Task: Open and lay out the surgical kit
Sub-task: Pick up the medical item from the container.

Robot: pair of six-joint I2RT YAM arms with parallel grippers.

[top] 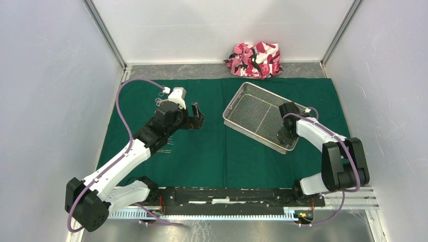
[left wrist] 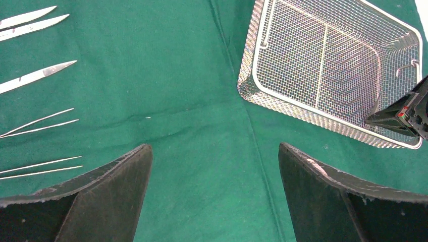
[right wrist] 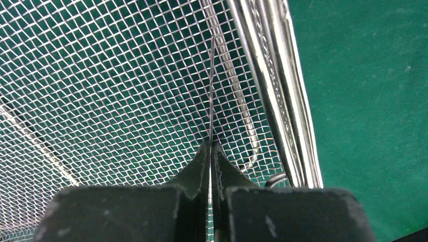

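The dark green drape [top: 222,161] lies spread flat on the table. The silver wire-mesh tray [top: 257,113] sits on it right of centre, turned at an angle, and holds a thin metal instrument. My right gripper [top: 285,136] is shut on this instrument near the tray's near-right corner; in the right wrist view the instrument runs from between my closed fingers [right wrist: 211,145]. My left gripper [top: 198,121] is open and empty, well above bare drape [left wrist: 214,146] left of the tray [left wrist: 255,55]. Steel scissors [left wrist: 38,75] and tweezers [left wrist: 40,123] lie in a row on the drape at the left.
A pink-white-black camouflage cloth bundle [top: 255,59] lies beyond the drape's far edge. More slim instruments [top: 164,146] lie by the left arm. The right gripper shows at the tray's corner in the left wrist view [left wrist: 404,113]. Grey walls enclose the table.
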